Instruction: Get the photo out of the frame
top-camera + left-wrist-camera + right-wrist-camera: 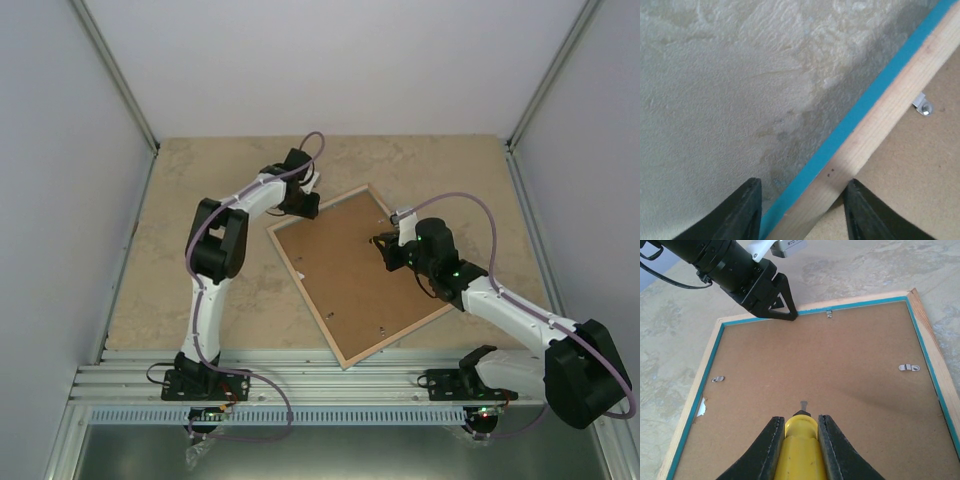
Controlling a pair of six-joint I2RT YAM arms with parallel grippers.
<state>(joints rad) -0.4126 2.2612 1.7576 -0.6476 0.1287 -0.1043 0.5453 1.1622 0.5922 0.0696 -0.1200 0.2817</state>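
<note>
So the frame (pixel 885 115) is lying face down around the middle of the surface (pixel 150 290), turned like a diamond, with one corner almost at the near edge. All you can see is the wood rim and the brown backing board (pixel 345 280). The photo is hidden underneath, can't see it at all.

The left arm goes up from its base at the near edge and bends at the elbow over the left half of the surface. From there it reaches away and to the right, wrist tipped down onto the frame's far-left side. The left tool (pixel 804 182) sits partway open with one finger outside the rim and one over the board. Honestly can't tell if it's pinching the rim.

The right arm swings out toward the right edge, then stretches low back over the frame's right corner. The right tool (pixel 801 418) is clamped tight on a yellow handle (pixel 801 450), whose grey metal tip (pixel 803 407) is in the air above the board. A few little metal tabs (pixel 909 368) sit along the rim.
</note>
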